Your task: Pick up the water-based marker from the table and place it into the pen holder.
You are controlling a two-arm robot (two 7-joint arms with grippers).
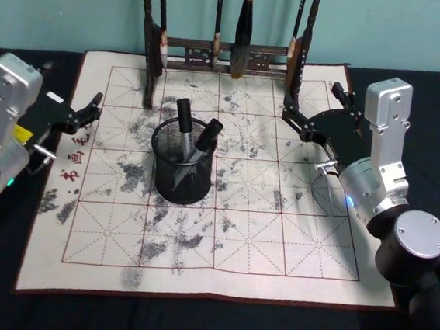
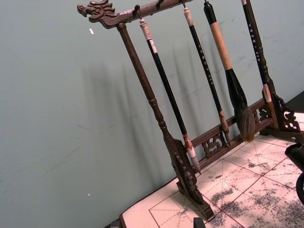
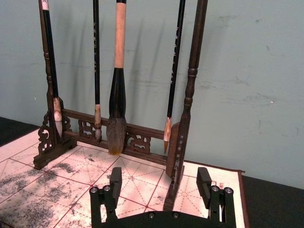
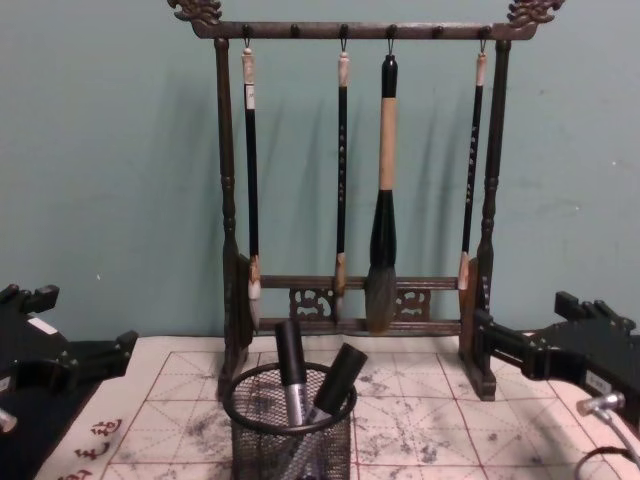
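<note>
Silver-grey arm housings with round black joint caps, black end effectors, thin looping cables, small screws.

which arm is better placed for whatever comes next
Neither clearly. Both markers already stand in the pen holder. The left gripper and right gripper sit open at the mat's sides, similarly far away.

A wooden brush rack (image 1: 224, 52) stands on an ink-stained grid mat (image 1: 275, 240).

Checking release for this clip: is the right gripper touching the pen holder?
Apart. In the head view the right gripper sits open near the brush rack, with bare mat between it and the pen holder.
</note>
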